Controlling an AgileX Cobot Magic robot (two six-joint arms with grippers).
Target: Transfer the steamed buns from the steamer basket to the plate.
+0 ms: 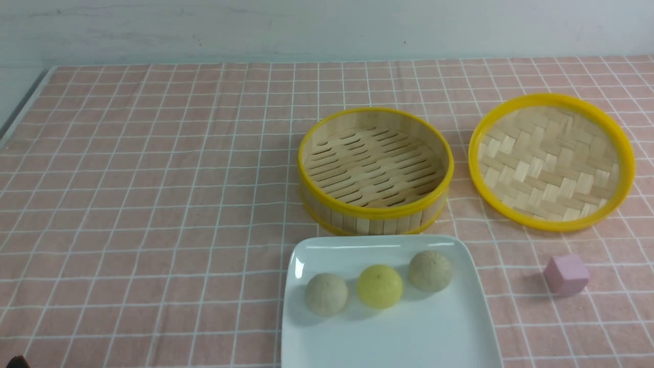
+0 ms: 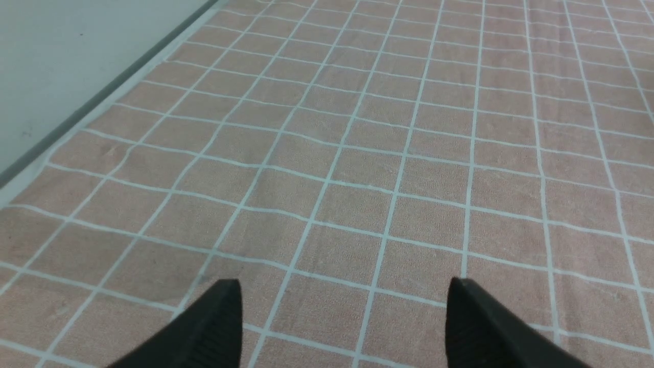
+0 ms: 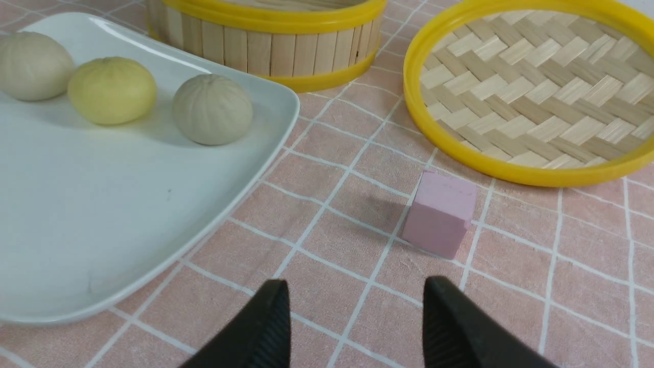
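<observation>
- Three steamed buns (image 1: 379,284) sit in a row on the far part of the plate (image 1: 403,337): a pale beige-grey one (image 1: 327,293) on the left, a yellow one in the middle, another beige-grey one (image 1: 430,271) on the right. All are round with pleated tops; the left and middle ones are just beside each other.
- Just beyond the plate's far edge stands the steamer basket (image 1: 375,168), with yellow rims, an upright slat wall and a bare slatted floor.
- Right of the basket lies a shallow yellow-rimmed tray (image 1: 552,161) with a woven herringbone surface.
- Near the plate's right side, a small pink cube (image 1: 566,275) rests on the pink checked tablecloth (image 1: 153,204), apart from plate and tray.
- Spread wide, the right gripper (image 3: 352,312) hovers over the cloth between plate and cube, holding nothing.
- Likewise spread and unloaded, the left gripper (image 2: 342,312) hangs above bare cloth near the table's left edge.
</observation>
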